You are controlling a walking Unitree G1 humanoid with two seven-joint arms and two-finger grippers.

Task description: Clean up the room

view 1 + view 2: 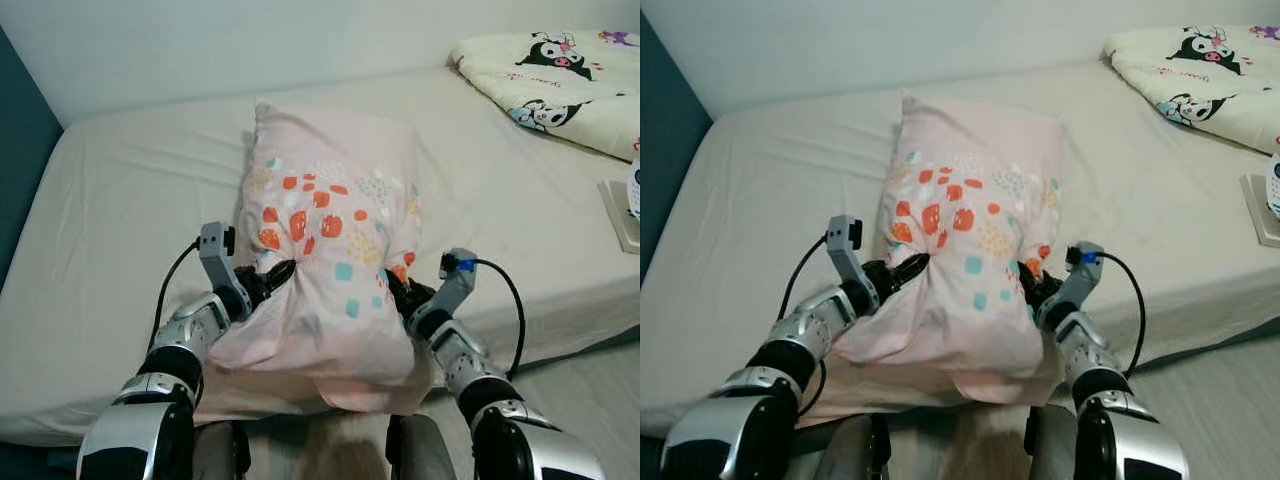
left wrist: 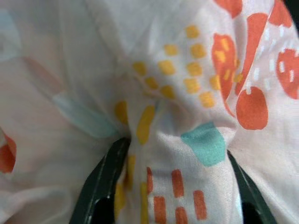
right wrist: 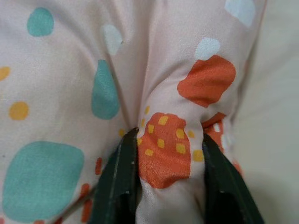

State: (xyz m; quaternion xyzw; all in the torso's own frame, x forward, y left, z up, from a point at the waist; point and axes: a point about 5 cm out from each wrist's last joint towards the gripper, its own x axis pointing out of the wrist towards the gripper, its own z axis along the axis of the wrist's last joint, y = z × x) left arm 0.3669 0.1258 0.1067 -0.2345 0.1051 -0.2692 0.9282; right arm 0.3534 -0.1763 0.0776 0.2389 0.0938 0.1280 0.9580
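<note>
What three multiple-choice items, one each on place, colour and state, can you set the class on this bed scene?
1. Where is the pale pink patterned fabric pillow?
A. on the cream-sheeted bed
B. on the floor
C. on a chair

2. What colour are its largest spots?
A. purple
B. orange-red
C. black

3. How do the left tool and right tool stand?
A. both open, apart from it
B. one shut
C. both pinching its fabric

Key: 1 A, it rests on the mattress; 2 B, orange-red blotches stand out; 3 C, each wrist view shows cloth bunched between black fingers.
</note>
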